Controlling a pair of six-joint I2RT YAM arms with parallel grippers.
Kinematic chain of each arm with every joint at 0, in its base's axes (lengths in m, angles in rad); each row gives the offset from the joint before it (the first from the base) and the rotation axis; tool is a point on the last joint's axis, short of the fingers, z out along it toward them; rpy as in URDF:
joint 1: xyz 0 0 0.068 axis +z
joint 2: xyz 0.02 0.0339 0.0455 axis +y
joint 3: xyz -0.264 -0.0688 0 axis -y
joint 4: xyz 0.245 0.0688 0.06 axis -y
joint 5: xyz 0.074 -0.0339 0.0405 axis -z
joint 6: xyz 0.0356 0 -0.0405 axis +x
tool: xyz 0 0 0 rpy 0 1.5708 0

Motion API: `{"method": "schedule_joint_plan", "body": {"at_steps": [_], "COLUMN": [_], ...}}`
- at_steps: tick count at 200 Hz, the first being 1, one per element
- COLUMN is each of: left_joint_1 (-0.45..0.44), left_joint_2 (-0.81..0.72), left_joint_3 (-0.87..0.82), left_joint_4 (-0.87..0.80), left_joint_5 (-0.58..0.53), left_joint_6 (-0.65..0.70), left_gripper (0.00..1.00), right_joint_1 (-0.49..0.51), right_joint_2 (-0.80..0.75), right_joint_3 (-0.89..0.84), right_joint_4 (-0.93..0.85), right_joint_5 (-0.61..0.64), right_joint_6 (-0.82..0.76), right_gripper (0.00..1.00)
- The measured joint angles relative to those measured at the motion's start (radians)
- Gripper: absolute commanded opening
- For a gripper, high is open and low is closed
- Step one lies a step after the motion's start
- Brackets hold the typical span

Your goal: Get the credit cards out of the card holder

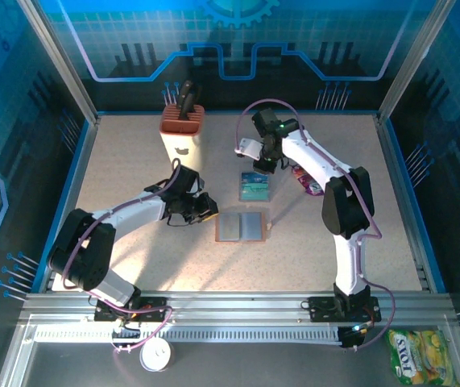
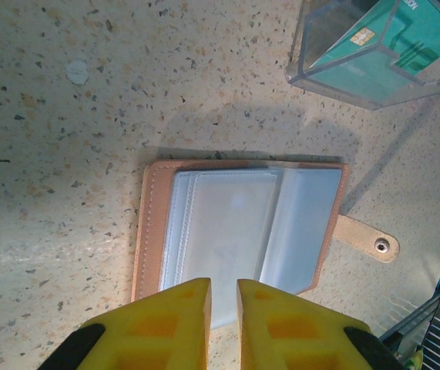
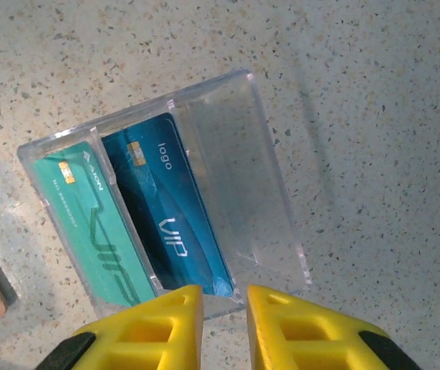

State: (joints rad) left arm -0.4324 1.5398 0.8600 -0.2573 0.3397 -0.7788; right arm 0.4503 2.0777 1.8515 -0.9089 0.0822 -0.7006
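item 1: brown leather-look bifold card holder (image 1: 239,226) lies open and flat on the speckled bench (image 1: 133,161), between the two arms. its pale blue-grey sleeves face up and its snap tab (image 2: 366,237) is folded out to one side. whether any card sits in the sleeves cannot be told

item 2: clear plastic compartment tray (image 1: 254,186) rests on the bench just beyond the card holder, apart from it. it holds two credit cards side by side in adjoining compartments, a teal-green plastic card (image 3: 89,223) and a dark blue plastic card (image 3: 166,216), both chip end up in the right wrist view

item 3: left gripper (image 2: 223,289) is low by the left edge of the card holder. its yellow fingers (image 2: 177,316) stand close together with a thin slit between them. whether they pinch the sleeve edge cannot be told

item 4: right gripper (image 3: 225,297) hangs above the far rim of the tray. its fingers (image 3: 169,316) are parted a little and grip nothing

item 5: purple snack packet (image 1: 306,179) lies right of the tray
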Motion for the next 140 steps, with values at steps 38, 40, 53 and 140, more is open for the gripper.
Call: {"method": "schedule_joint_plan", "body": {"at_steps": [38,40,53,140], "left_joint_1": [0.0,0.0,0.0,0.001], "left_joint_2": [0.0,0.0,0.0,0.0], "left_joint_3": [-0.013,-0.014,-0.021,-0.067], "left_joint_4": [0.004,0.004,0.006,0.031], "left_joint_5": [0.001,0.001,0.005,0.039], "left_joint_6": [0.0,0.0,0.0,0.003], "left_gripper": [0.17,0.17,0.17,0.15], "right_joint_1": [0.001,0.001,0.002,0.075], "right_joint_2": [-0.012,-0.013,-0.027,-0.206], "right_joint_3": [-0.033,-0.034,-0.052,-0.293], "right_joint_4": [0.028,0.029,0.043,0.237], "right_joint_5": [0.006,0.007,0.008,-0.054], "right_joint_6": [0.058,0.058,0.101,0.583], "right_gripper": [0.24,0.24,0.25,0.15]}}
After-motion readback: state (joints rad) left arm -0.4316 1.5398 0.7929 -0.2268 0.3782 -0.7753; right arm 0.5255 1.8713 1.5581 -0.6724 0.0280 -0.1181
